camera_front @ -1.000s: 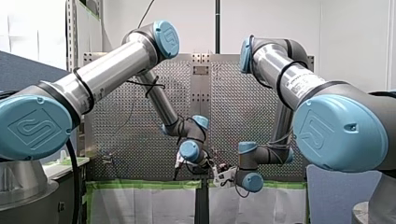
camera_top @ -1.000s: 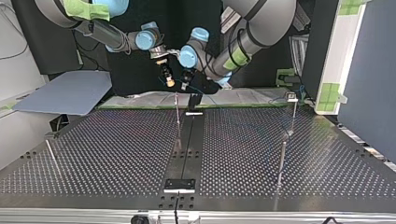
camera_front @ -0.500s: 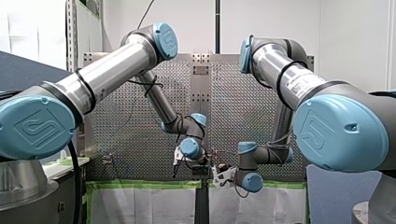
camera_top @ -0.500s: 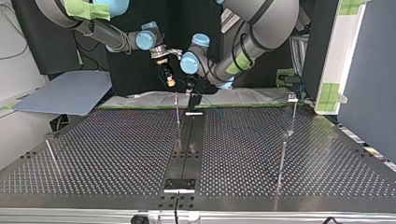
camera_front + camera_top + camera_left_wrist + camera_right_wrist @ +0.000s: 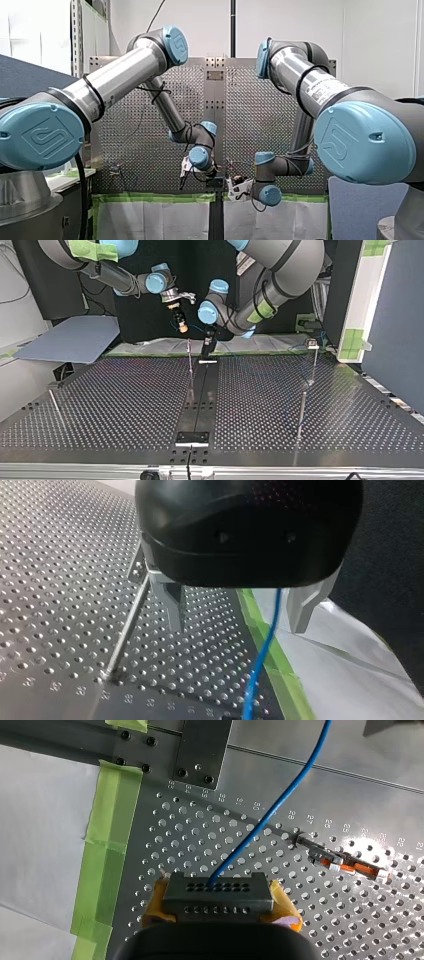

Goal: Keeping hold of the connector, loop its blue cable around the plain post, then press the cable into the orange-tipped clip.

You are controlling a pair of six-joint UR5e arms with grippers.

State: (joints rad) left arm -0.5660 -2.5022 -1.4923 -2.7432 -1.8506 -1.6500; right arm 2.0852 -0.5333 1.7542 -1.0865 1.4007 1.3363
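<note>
My right gripper (image 5: pixel 220 906) grasps the connector (image 5: pixel 218 890) between yellow pads (image 5: pixel 286 907), upper middle of the top view. The blue cable (image 5: pixel 272 807) leads ahead from it, with the orange-tipped clip (image 5: pixel 350 865) nearby and clear of it. My left gripper (image 5: pixel 237 628) is released, fingers spread, and the cable passes between them.

Perforated table (image 5: pixel 125 405): upright posts (image 5: pixel 190 365), orange-tipped clip (image 5: pixel 344 863) mounted.

Twos in the machinery, ones in the wiring.
Two arms, my left arm (image 5: pixel 120 75) and right arm (image 5: pixel 310 85); two grippers, left gripper (image 5: pixel 237 625) and right gripper (image 5: pixel 220 907). One connector (image 5: pixel 217 892) sits between the right fingers, one cable (image 5: pixel 270 810) runs from it, and one clip (image 5: pixel 350 865) is ahead of them. The top view shows four thin posts (image 5: pixel 190 360).
</note>
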